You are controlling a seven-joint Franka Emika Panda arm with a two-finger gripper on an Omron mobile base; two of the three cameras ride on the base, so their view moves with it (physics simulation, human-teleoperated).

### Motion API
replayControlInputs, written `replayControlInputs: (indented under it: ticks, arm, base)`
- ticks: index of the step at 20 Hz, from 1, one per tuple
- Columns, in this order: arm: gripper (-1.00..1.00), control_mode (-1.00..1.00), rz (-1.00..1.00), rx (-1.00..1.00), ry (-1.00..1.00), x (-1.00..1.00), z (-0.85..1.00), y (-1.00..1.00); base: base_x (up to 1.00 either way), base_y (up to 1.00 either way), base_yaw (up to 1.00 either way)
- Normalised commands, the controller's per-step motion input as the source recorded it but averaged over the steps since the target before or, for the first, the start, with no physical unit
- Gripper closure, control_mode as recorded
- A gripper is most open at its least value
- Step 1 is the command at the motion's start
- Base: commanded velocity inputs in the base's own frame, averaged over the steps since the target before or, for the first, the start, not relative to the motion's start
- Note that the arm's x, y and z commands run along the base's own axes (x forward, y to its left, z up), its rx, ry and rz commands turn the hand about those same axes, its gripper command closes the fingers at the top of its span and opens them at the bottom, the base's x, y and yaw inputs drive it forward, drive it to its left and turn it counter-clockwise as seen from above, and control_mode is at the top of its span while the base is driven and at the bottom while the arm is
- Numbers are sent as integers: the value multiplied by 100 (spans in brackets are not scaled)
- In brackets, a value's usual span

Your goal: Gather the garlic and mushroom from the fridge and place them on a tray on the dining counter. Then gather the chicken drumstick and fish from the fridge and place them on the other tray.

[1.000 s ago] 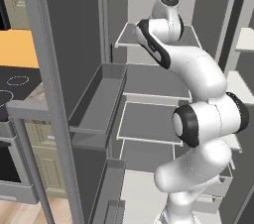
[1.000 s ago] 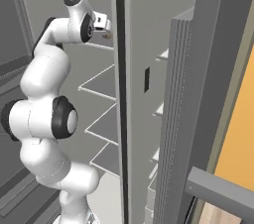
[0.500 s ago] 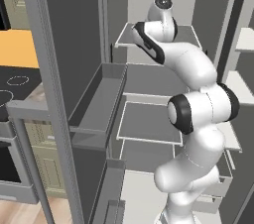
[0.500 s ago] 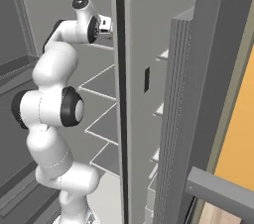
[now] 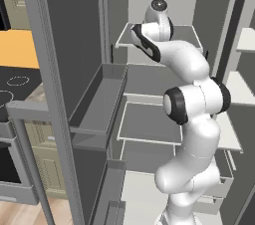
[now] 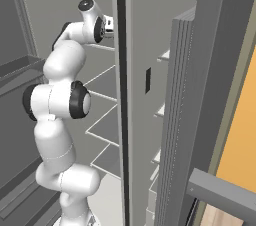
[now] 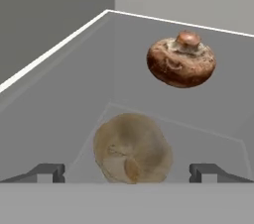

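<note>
Evidently the first gathering step is in hand: with the pale papery garlic bulb [image 7: 132,147] on the shelf below, the wide-open gripper is over the grey glass fridge shelf [image 7: 54,104], the brown round mushroom [image 7: 181,60] lying towards its back edge, so a short advance and closure are called for.

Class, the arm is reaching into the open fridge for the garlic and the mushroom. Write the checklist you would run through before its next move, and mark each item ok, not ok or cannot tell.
1. Fridge doors open, shelves reachable: ok.
2. Gripper open: ok, the fingertips stand wide apart.
3. Garlic lined up between the fingertips: not ok, it lies beneath the glass, on the shelf below.
4. Garlic not yet held: ok, neither fingertip touches it.
5. Mushroom clear of the closing path: ok, it lies apart, further back on the upper shelf.
6. Arm clear of the fridge's centre post: cannot tell.
</note>
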Motion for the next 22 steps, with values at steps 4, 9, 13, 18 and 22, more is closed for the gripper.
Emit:
replayControlInputs:
  ticks: [4, 9, 13, 18, 22]
  arm:
    - [-100, -100, -2, 0, 2, 44, -13, 0]
    - [-100, -100, 0, 0, 2, 24, -17, 0]
    - [100, -100, 0, 0, 1, 24, -23, 0]
    - [100, -100, 0, 0, 0, 7, -34, -1]
    - [100, -100, 0, 0, -1, -24, -24, 0]
  base:
    - [0, 0, 0]
    - [0, 0, 0]
    - [0, 0, 0]
    - [0, 0, 0]
    - [0, 0, 0]
